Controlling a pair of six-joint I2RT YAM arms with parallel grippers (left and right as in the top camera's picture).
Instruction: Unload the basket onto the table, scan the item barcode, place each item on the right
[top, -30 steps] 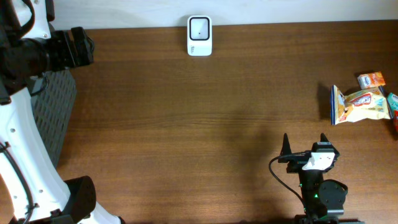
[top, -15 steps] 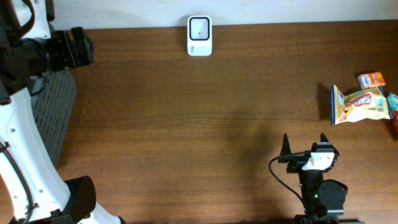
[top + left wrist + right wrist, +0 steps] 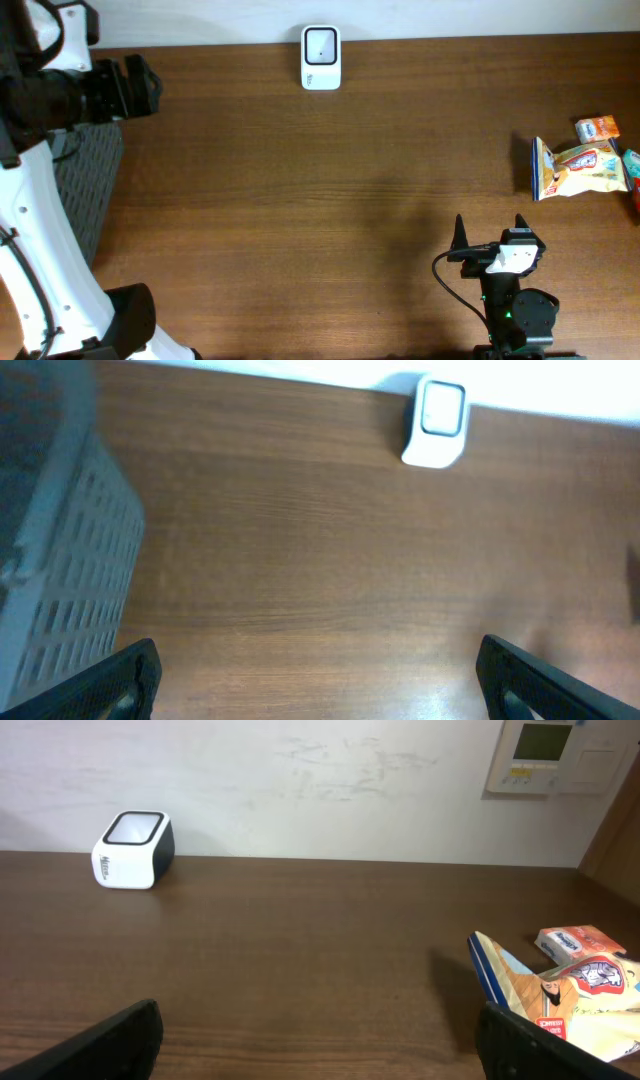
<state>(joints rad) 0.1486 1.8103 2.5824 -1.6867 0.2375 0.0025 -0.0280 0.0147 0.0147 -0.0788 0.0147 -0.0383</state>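
The left hand (image 3: 155,88) and the right hand (image 3: 490,228) both gape fully wide, holding and touching nothing. The snack bag (image 3: 580,168) lies at the right edge of the surface (image 3: 300,200), well apart from the white scanner (image 3: 321,58). Its print is too small to read.

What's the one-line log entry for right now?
phase: pre-grasp | left gripper: open, empty | right gripper: open, empty | snack bag: untouched, far right | scanner: back centre
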